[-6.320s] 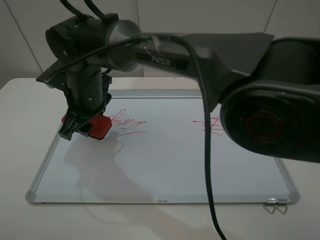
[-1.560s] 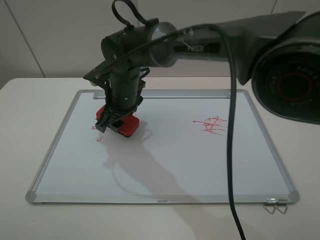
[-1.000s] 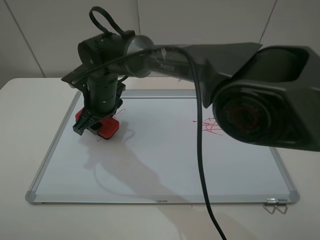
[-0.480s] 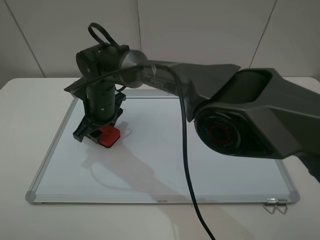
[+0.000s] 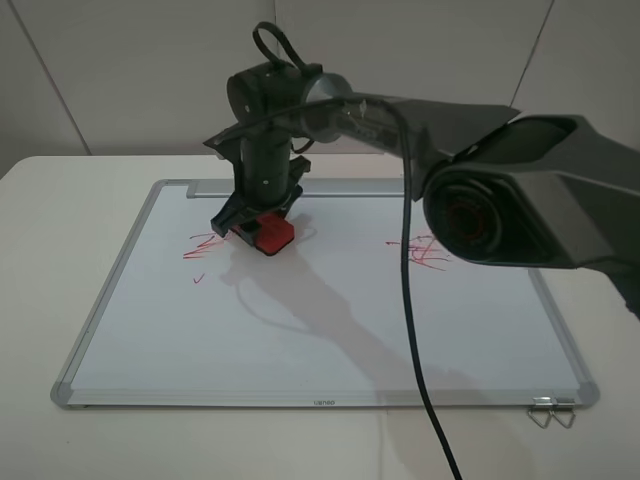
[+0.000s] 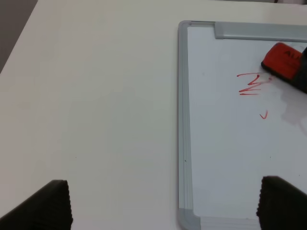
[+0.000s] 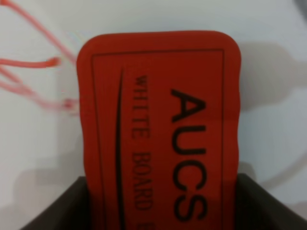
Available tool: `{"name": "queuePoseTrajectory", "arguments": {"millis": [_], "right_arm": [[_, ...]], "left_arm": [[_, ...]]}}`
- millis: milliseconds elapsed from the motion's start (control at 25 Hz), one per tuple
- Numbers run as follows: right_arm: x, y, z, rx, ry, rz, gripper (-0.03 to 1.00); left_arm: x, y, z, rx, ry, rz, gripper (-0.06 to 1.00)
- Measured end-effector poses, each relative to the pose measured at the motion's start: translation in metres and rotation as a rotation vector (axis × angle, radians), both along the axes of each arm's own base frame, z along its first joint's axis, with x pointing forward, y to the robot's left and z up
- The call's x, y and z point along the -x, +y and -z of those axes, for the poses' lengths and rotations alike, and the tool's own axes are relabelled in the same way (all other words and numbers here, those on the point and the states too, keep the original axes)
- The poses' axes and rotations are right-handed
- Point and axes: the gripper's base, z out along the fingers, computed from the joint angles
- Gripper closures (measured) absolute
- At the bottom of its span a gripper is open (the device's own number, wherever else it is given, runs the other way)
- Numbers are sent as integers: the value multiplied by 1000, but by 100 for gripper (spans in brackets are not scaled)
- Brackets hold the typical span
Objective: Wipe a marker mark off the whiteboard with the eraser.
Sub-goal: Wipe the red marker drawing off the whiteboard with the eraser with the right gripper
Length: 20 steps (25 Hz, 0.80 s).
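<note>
A bent wire clip point(image 5: 552, 412) lies on the white table point(image 5: 40, 440) just off the near right corner of the whiteboard point(image 5: 320, 345). The board bears everything else. Toward its left side sits a small red tick point(image 5: 198, 279), and just beyond it what is left of the marker mark point(image 5: 205, 243), a short cluster of red strokes. The eraser point(image 5: 272, 233) rests flat on the board at the right end of those strokes, touching them. The right gripper point(image 5: 250, 222) comes down on it from above, its jaws pressed onto the 2 long sides. The wrist view shows the red top point(image 7: 158, 129) with dark lettering, wedged between the dark jaws. Well to the right lies the smaller scribble point(image 5: 425, 252), partly behind the arm. The silver rail point(image 5: 340, 187) runs along the far edge.

Left of the board, the left gripper point(image 6: 163, 206) hangs over bare table, its 2 fingers point(image 6: 45, 206) spread wide with nothing between them.

Half a second ago the eraser sat nearer and further left, covering the mark. Now it is farther and to the right, and the leftover strokes show. The long strokes and slanting tail seen 6.3 seconds ago are gone.

Count: 1 whiteboard, 1 eraser, 2 scribbles, 1 tick, 1 clip, 2 grippers.
</note>
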Motion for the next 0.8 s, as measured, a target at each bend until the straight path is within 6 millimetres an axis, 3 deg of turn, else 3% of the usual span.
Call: {"name": "queuePoseTrajectory", "arguments": {"millis": [160,320,600,800], "right_arm": [[-13,-19,0,12,15,55,46],[-8,-15,1,30,18,41,46],[40,37,1,47,21,-98,46],[64,58,2,50,27,-188,46]], "left_arm": [[0,0,0,0,0,0,17],[0,0,0,0,0,0,17],[0,0,0,0,0,0,17],[0,0,0,0,0,0,17]]}}
